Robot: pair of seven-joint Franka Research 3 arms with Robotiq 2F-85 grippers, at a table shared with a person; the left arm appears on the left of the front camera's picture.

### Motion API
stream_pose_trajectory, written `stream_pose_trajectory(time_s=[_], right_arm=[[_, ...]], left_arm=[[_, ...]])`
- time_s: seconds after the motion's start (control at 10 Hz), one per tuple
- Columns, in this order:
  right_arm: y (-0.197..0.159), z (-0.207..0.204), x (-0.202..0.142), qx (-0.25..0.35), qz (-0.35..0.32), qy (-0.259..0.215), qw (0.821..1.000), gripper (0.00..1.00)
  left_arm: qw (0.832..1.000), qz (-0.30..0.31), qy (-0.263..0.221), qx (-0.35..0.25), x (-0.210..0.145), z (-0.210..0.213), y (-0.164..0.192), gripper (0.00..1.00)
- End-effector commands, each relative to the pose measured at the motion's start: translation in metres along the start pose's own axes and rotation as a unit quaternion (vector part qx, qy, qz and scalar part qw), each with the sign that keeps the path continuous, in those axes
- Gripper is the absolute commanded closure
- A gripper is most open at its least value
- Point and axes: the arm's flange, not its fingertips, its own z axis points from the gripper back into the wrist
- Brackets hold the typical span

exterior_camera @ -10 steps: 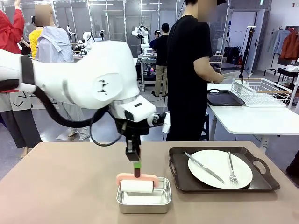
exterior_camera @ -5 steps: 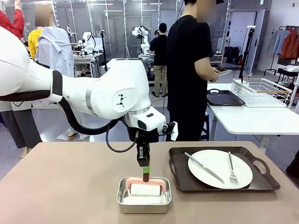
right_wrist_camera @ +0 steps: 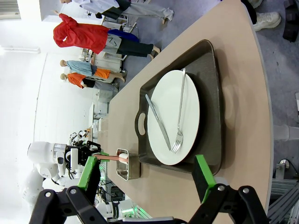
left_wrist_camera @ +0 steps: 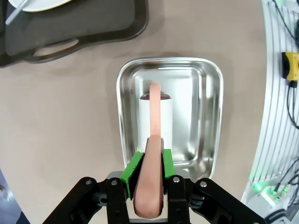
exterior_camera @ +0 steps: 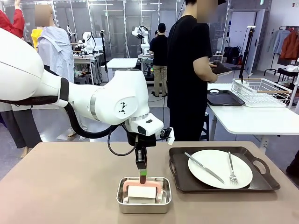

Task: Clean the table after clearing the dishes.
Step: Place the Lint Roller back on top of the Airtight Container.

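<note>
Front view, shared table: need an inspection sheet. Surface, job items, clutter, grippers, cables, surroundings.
Surface: table, beige top, no spills or crumbs seen.
Job's things: plate with knife and fork on a dark tray, on the robot's right.
Clutter: steel pan near the middle, with a white roller in it.
Grippers: left gripper, fingers shut on the roller's pink handle; right gripper, open and empty.
Cables: black cable loops under the left wrist, off the table.
Surroundings: person at the far side; side table with wire rack and second tray.
</note>
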Motion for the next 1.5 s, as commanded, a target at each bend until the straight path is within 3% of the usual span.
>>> stream_pose_trajectory(time_s=[0.0,0.3,0.4,0.5,0.6,0.7,0.9,1.4], right_arm=[[0.002,0.001,-0.003,0.004,0.002,-0.002,1.0,0.0],[0.002,0.001,-0.003,0.004,0.002,-0.002,1.0,0.0],[0.002,0.001,-0.003,0.004,0.002,-0.002,1.0,0.0],[0.002,0.001,-0.003,0.004,0.002,-0.002,1.0,0.0],[0.002,0.001,-0.003,0.004,0.002,-0.002,1.0,0.0],[0.002,0.001,-0.003,0.004,0.002,-0.002,1.0,0.0],[0.002,0.001,-0.003,0.004,0.002,-0.002,1.0,0.0],[0.002,0.001,-0.003,0.004,0.002,-0.002,1.0,0.0]], left_arm=[[1.0,0.011,0.006,0.016,0.004,-0.006,0.011,0.77],[1.0,0.022,-0.001,0.01,-0.003,-0.021,0.028,0.77],[1.0,0.023,-0.005,0.017,-0.003,-0.019,0.03,0.69],[0.999,0.023,-0.004,0.027,-0.002,-0.017,0.032,0.5],[0.999,0.021,-0.007,0.031,0.0,-0.012,0.032,0.41],[0.999,0.017,-0.008,0.032,0.001,-0.009,0.032,0.21],[0.999,0.013,-0.005,0.032,0.001,-0.008,0.033,0.0],[0.999,0.022,0.004,0.037,-0.003,-0.002,0.034,0.0]])
